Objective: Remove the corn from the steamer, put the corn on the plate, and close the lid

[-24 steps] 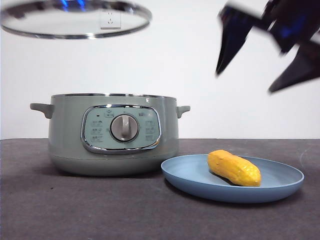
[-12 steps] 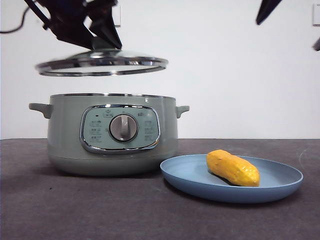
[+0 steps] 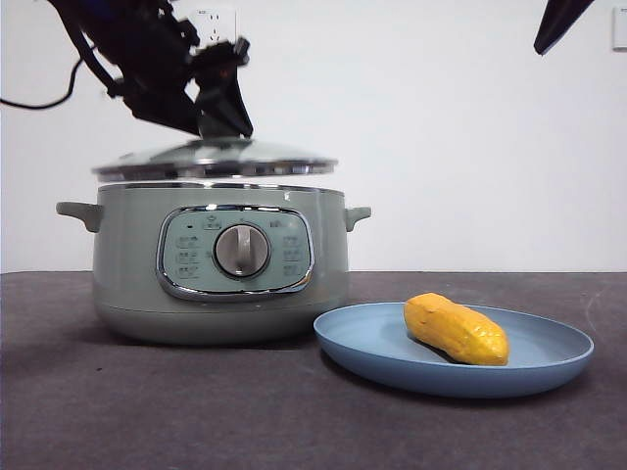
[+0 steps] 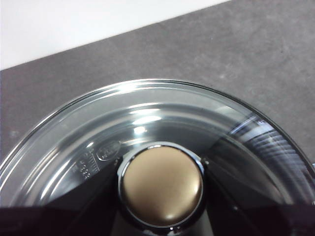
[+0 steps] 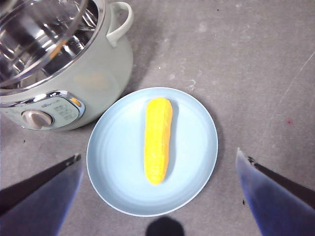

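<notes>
Front view — corn point(image 3: 457, 329) lies lengthwise across plate point(image 3: 453, 377).

left tool point(image 3: 217, 116): clamped, lowered | right tool point(image 5: 157, 196): jaws spread, raised

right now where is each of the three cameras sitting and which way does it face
Front view: low at table height, looking level at the steamer, plate and corn; left gripper holds the lid.
Left wrist view: on the left arm, looking down onto the lid knob.
Right wrist view: high on the right arm, looking down; right gripper open.
Front and right wrist share corn, plate, steamer.
</notes>
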Tool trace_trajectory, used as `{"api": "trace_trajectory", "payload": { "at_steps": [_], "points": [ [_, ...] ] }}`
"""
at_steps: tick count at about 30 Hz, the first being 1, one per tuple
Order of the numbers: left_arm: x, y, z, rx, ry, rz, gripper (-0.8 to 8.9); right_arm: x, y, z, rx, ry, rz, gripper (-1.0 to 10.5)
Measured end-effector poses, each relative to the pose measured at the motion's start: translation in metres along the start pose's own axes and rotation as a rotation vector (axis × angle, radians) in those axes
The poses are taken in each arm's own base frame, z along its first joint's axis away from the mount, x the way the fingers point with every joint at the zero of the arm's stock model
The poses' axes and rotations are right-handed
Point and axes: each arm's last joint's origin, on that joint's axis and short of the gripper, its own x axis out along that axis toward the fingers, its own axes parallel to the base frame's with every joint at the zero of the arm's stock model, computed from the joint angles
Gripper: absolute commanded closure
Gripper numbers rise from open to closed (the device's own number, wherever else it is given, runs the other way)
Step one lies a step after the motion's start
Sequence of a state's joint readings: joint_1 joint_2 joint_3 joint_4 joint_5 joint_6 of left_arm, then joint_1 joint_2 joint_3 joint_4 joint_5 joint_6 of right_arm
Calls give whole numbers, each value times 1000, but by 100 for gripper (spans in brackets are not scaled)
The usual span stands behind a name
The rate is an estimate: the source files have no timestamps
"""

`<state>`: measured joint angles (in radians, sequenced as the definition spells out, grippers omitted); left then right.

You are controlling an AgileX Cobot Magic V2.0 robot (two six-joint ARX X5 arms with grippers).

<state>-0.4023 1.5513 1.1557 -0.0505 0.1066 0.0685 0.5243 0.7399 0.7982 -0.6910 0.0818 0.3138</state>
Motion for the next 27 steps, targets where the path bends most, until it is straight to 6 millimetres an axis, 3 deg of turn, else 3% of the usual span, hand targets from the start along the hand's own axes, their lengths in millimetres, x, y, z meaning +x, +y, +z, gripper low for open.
{"api": "trace_trajectory", "payload": {
  "at_steps": [7,23,26,27],
  "points": [
    [13,0,-7,9,21,-4,823,0,0,0,0,0,0,380],
    [12,0,-8,-3,69,-12,821,0,0,0,0,0,0,380],
    [12,0,-8,-4,75,-13,772,0,0,0,0,0,0,380],
    [12,0,-8,-4,76,-13,697,0,0,0,0,0,0,380]
  ]
}}
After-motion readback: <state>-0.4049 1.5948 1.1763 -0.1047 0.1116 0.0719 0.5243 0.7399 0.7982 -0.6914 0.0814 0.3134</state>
